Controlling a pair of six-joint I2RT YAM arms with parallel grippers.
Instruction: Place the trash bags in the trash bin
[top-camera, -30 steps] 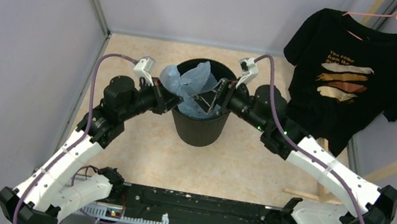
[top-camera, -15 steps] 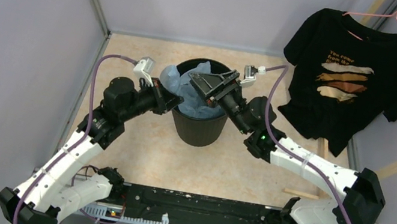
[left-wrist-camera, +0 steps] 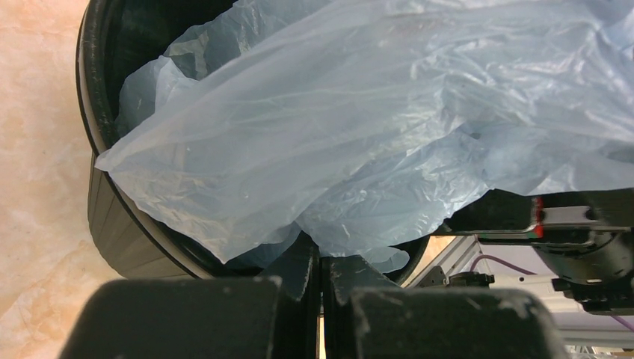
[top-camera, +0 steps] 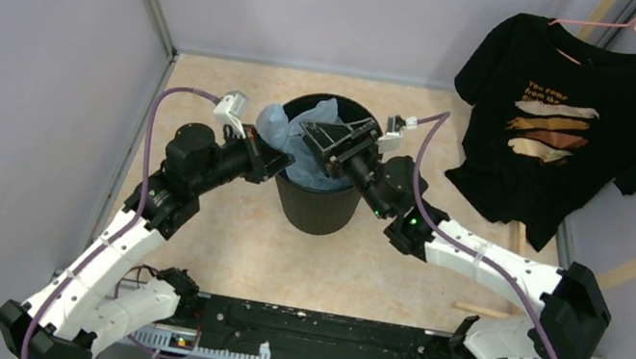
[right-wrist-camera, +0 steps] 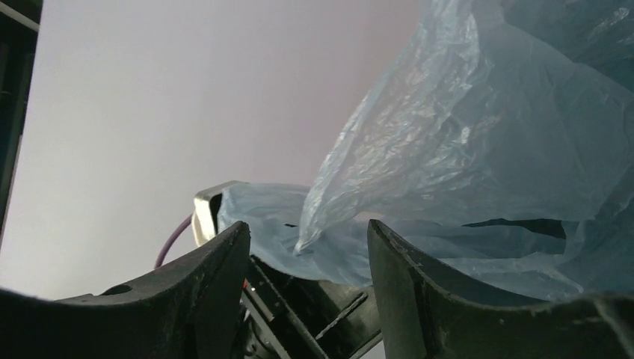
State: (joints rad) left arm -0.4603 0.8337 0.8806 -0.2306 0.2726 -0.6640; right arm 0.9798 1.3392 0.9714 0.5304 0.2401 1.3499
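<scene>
On the left of the top view, my left arm (top-camera: 199, 165) reaches to the left rim of the trash bin (top-camera: 319, 209). Its jaws are pressed together, and in the left wrist view a low fold of the trash bag (left-wrist-camera: 359, 127) seems to be caught between their tips, right at the bin's rim (left-wrist-camera: 93, 112).

In the middle of the top view, the bin stands upright on the worktop (top-camera: 379, 258). The light-blue bag (top-camera: 279, 124) is mostly inside it but not all the way down; a puffy lump pokes up over the rim at the left and back. The bag is spread across the bin's mouth from left to right in the frame.

My right arm (top-camera: 477, 255) comes in from the right, and its jaws are spread wide and hold nothing. They hang over the middle of the bin's mouth, pointing left; in the right wrist view the bag (right-wrist-camera: 478, 149) sits just ahead of them and off to the right of the frame.

I think the left jaws are the nearer ones to the lump. The next move is likely the right jaws closing on the bag, with the lump just ahead and below. The black T-shirt (top-camera: 567, 124) hangs at the upper right, well apart.
</scene>
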